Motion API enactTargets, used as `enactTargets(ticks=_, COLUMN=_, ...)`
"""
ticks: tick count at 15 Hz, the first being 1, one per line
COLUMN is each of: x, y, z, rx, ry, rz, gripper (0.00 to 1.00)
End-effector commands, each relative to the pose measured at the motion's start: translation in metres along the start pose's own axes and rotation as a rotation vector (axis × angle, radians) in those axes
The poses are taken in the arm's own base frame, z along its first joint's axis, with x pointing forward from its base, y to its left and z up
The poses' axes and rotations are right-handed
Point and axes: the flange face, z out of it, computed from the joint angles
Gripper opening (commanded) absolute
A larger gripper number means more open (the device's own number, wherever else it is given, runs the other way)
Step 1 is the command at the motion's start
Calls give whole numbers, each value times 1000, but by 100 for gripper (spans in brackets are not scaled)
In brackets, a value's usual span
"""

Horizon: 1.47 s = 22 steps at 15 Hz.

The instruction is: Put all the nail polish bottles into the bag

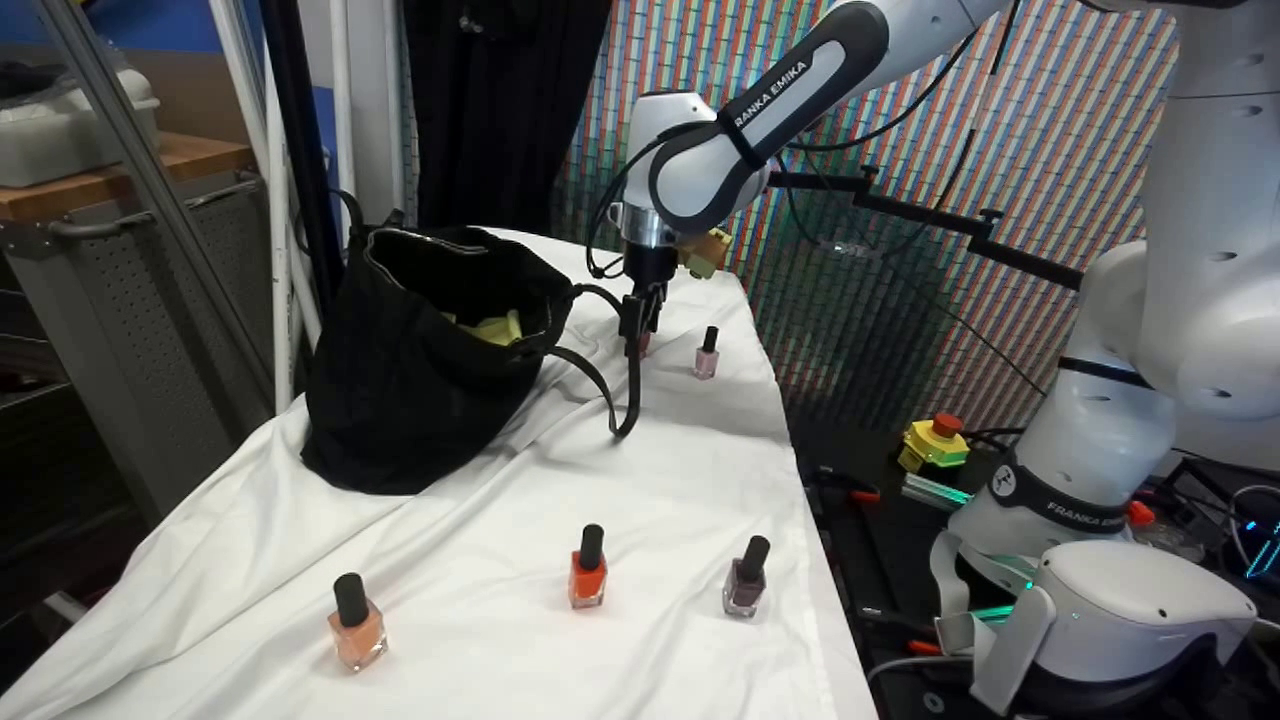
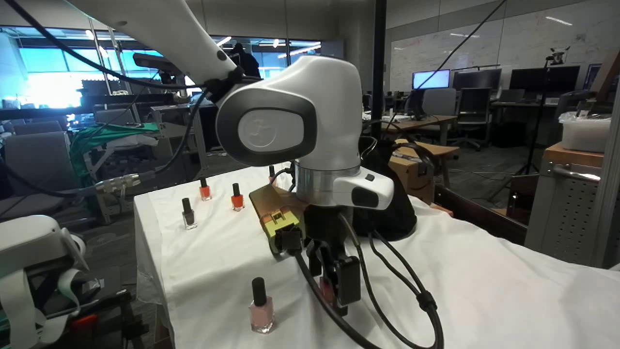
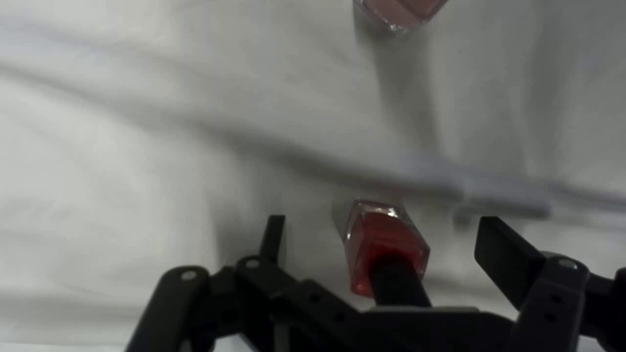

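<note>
— Red nail polish bottle [image 3: 376, 234] stands between the pads [image 3: 509, 260]. State of the claw [image 3: 384, 248]?

— Spread wide, nothing gripped. Bare cloth [image 3: 313, 264] shows at nine and three o'clock of the bottle. Contact between cap and palm: cannot be determined.

— Likely faults?

— Three. The body appears turned askew, so closing may catch a corner and spin it loose. Clearance looks tighter at three o'clock; that pad would probably strike first and tip the bottle. Going lower could press the cap.

— Surroundings?

— Wrist view: pale pink bottle [image 3: 401, 13] at twelve o'clock, clear of the pads; a careless swing could topple it. In an exterior view: black bag [image 1: 405, 400] at nine o'clock from the claw, mouth open. Its looped handle [image 1: 634, 395] overlaps the claw in sight; touching or not is unclear. Snagging is a risk on the carry.

— Outstanding?

— Orange-red bottle [image 1: 589, 572] at six o'clock, dark grey bottle [image 1: 746, 579] at five, peach bottle [image 1: 357, 625] between seven and eight, on the tabletop [image 1: 700, 470].
</note>
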Motion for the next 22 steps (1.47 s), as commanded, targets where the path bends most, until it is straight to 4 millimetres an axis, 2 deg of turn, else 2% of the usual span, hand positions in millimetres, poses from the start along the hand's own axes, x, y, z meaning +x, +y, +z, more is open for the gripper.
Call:
enactTargets(ticks=1, x=0, y=1, z=2, rx=3, ry=-5, rz=-3, gripper=100)
enactTargets(ticks=13, x=2, y=1, z=1, rx=2, ry=-10, rz=-4, gripper=100)
enactTargets(ticks=14, x=2, y=1, z=0, rx=1, ry=-11, rz=-6, gripper=95)
enactTargets(ticks=15, x=2, y=1, z=0, rx=-1, ry=-13, rz=-8, gripper=81)
enactTargets(ticks=16, x=3, y=1, z=0, rx=-2, ry=-14, rz=-8, gripper=71)
enactTargets(ticks=17, x=3, y=1, z=0, rx=-3, ry=-15, rz=-7, gripper=71)
enactTargets(ticks=22, x=5, y=0, z=-3, rx=-5, ry=-12, rz=-8, gripper=36)
